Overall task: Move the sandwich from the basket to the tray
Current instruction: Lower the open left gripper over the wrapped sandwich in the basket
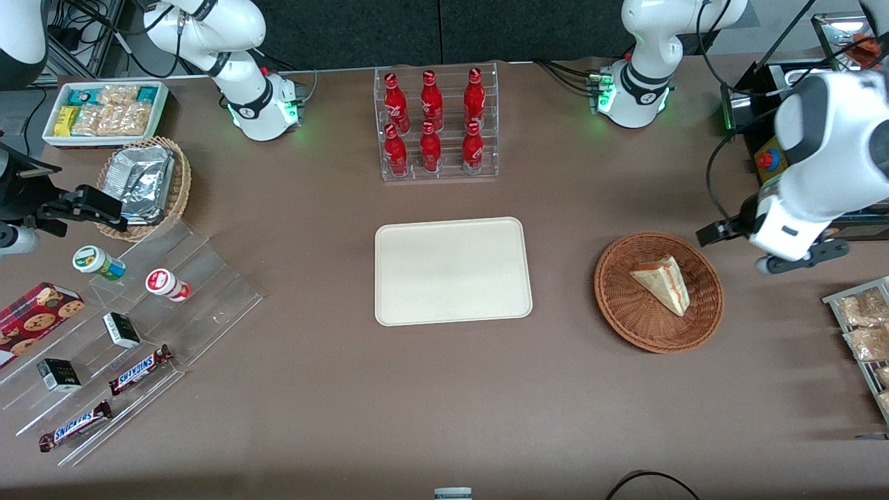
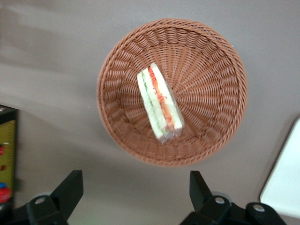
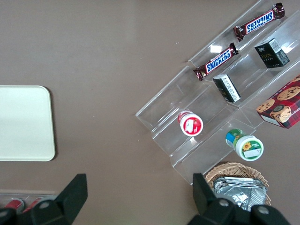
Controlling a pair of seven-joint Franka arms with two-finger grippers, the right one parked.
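The sandwich point(image 1: 663, 283), a pale bread wedge with red and green filling on its cut edge point(image 2: 159, 104), lies in the round reddish-brown wicker basket point(image 1: 618, 305) point(image 2: 213, 70). The cream tray point(image 1: 451, 271) lies flat beside the basket, toward the parked arm's end, with nothing on it; one corner of the tray point(image 2: 286, 178) shows in the left wrist view. My gripper point(image 1: 792, 258) point(image 2: 135, 180) hangs above the bare table just outside the basket's rim, toward the working arm's end. It is open and holds nothing.
A clear rack of red bottles point(image 1: 436, 125) stands farther from the front camera than the tray. A rack of packaged snacks point(image 1: 865, 326) sits near the gripper at the working arm's end. A clear stepped stand with candy bars and cups point(image 1: 125, 333) lies toward the parked arm's end.
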